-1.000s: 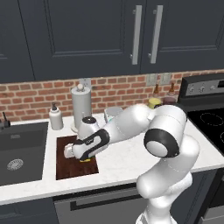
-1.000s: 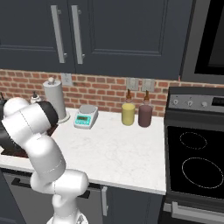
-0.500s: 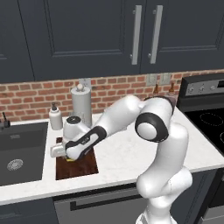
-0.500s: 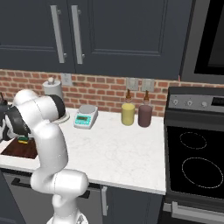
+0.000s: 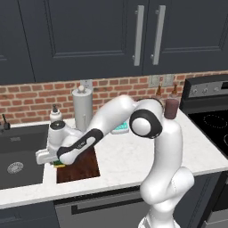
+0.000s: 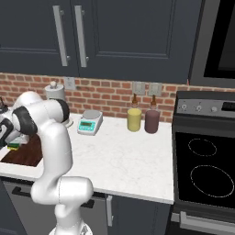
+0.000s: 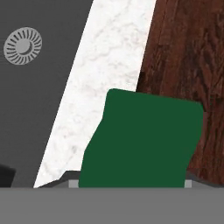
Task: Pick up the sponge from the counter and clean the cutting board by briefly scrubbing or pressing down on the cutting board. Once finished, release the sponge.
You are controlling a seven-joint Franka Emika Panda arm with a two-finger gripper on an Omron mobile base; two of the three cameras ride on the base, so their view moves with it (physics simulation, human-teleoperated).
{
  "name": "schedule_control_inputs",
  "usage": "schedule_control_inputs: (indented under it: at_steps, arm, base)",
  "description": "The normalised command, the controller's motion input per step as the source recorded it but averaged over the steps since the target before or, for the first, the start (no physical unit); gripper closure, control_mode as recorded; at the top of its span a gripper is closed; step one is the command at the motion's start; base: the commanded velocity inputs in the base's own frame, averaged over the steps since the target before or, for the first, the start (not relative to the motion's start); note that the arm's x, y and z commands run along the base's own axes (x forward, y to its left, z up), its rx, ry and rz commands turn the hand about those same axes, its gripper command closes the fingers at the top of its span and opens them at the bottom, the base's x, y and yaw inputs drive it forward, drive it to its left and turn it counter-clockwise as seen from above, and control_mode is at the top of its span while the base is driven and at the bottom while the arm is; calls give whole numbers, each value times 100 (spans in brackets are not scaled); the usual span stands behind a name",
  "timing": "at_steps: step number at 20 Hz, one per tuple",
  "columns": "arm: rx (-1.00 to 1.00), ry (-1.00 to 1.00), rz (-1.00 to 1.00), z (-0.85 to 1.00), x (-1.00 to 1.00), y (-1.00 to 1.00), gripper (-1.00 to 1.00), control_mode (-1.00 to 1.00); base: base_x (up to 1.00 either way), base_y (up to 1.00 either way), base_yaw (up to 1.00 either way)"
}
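- Gripper (image 5: 57, 161) is low at the left end of the cutting board (image 5: 82, 165), jaws clamped on the sponge (image 5: 59, 164).
- Hand view: the sponge's (image 7: 142, 142) dark green top sits right at the fingers, straddling the board's (image 7: 192, 57) left edge. Part of it is over wood, part over the white strip of counter (image 7: 107, 65).
- Left base view: only a sliver of yellow and green shows under the hand, at the board's left edge. Can't tell if the sponge is pressed on the board or just above it.
- Right base view: sponge (image 6: 13, 146) shows as a small yellow-green block at the board's (image 6: 25, 153) far-left end, gripper (image 6: 5, 134) just above it.
- Board lies flat on the counter (image 5: 133, 160), long axis running front to back, just right of the dark sink (image 5: 20, 156). Drain (image 7: 22, 45) is visible in the basin.
- Behind the board: paper towel roll (image 5: 82, 107) upright, soap bottle (image 5: 55, 115) beside it by the sink.
- Further right on the counter (image 6: 133, 156): white-and-teal scale (image 6: 90, 123), yellow canister (image 6: 134, 119), dark red canister (image 6: 152, 121), both near the brick backsplash (image 6: 110, 96).
- Black stove (image 6: 206, 174) at the right end, dark cabinets (image 5: 111, 35) overhead.
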Motion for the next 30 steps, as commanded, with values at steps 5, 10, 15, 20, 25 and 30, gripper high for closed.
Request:
schedule_control_inputs:
  at_steps: [5, 10, 15, 20, 25, 30]
  arm:
    - [0, -5, 0, -4, -81, 14, 100, -100]
    - [0, -4, 0, 0, -73, 0, 100, -100]
    - [0, 0, 0, 0, -10, -3, 100, -100]
    - [0, 0, 0, 0, 22, -6, 100, -100]
    - [0, 0, 0, 0, 24, -2, 100, -100]
    - [-3, -1, 0, -3, 0, -4, 100, -100]
  base:
    - [0, 0, 0]
    - [0, 0, 0]
    - [0, 0, 0]
    - [0, 0, 0]
    - [0, 0, 0]
    - [0, 0, 0]
